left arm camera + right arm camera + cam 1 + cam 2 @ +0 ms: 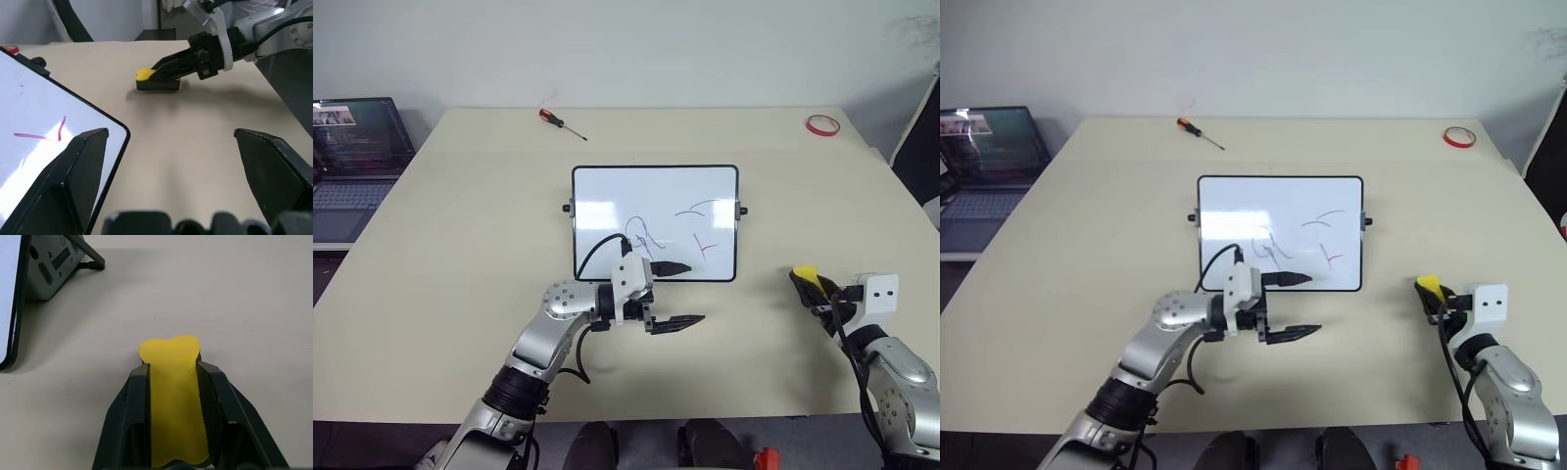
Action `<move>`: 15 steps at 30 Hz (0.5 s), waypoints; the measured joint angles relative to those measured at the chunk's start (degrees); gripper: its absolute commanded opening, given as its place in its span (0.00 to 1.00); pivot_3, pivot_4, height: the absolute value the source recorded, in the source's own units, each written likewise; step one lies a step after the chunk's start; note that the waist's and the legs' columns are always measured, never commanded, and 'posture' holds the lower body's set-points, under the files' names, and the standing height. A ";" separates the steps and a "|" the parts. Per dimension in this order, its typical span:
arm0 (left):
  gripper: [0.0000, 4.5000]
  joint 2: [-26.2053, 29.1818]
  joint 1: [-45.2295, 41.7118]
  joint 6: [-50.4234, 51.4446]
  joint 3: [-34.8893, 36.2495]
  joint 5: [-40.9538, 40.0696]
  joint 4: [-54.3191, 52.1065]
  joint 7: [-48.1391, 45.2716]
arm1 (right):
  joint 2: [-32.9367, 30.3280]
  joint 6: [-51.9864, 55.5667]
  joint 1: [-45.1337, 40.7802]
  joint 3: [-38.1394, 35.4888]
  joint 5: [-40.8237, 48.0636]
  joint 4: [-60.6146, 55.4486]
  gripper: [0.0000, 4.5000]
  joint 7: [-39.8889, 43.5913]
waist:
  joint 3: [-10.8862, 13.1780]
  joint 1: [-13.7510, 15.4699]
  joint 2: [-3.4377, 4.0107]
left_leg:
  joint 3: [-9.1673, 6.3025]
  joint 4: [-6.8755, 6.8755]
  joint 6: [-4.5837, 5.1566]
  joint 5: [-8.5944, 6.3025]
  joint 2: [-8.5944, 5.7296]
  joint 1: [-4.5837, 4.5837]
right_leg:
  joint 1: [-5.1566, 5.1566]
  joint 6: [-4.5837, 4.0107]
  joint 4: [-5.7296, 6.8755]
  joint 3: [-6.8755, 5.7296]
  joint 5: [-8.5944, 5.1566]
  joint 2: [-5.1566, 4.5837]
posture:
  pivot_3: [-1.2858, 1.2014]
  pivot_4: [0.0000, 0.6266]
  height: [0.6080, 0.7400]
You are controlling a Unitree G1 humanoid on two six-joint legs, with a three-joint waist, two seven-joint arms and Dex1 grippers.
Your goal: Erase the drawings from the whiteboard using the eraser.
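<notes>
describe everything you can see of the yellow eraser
The eraser is a small bright yellow block, soft-looking, pinched in at the sides so its free end bulges out rounded. The right gripper is shut on it, one black finger on each long side, with the yellow tip sticking out past the fingertips. In the left wrist view it sits low at the beige table, to the right of the whiteboard and apart from it.

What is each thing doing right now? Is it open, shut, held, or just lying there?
Right gripper: jaws shut on the eraser.
Eraser: held, squeezed between the jaws.
Left gripper: jaws open, holding nothing.
Whiteboard: propped on its stand, unwiped.
Drawings: not yet erased.
Screwdriver: lying loose.
Tape ring: lying flat.
Laptop: open, screen lit.
</notes>
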 measured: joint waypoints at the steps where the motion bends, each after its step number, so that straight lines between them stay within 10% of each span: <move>1: 1.00 0.03 0.00 0.00 0.00 0.00 0.00 0.01 | 0.00 0.00 0.00 0.02 -0.05 0.01 0.22 0.02 | 0.00 0.01 0.00 | 0.00 0.00 0.00 0.00 0.00 0.00 | 0.00 0.00 0.00 0.00 0.00 0.00 | 0.52 0.24 1.00; 12: 1.00 0.10 -0.01 0.13 0.03 -0.24 -0.51 -0.01 | -0.26 1.76 0.60 0.47 -0.42 0.04 0.22 0.21 | 0.00 -0.01 0.00 | 0.00 0.00 0.00 0.00 0.00 0.00 | 0.01 0.00 0.00 0.00 0.00 0.00 | 0.52 0.24 1.00; 15: 1.00 0.10 -0.01 0.13 0.04 -0.25 -0.51 -0.01 | -0.38 1.77 0.60 0.57 -0.47 0.04 0.43 0.26 | 0.00 0.00 0.00 | 0.00 0.01 0.00 0.00 -0.01 0.01 | 0.01 0.00 0.00 0.00 0.00 0.00 | 0.52 0.24 1.00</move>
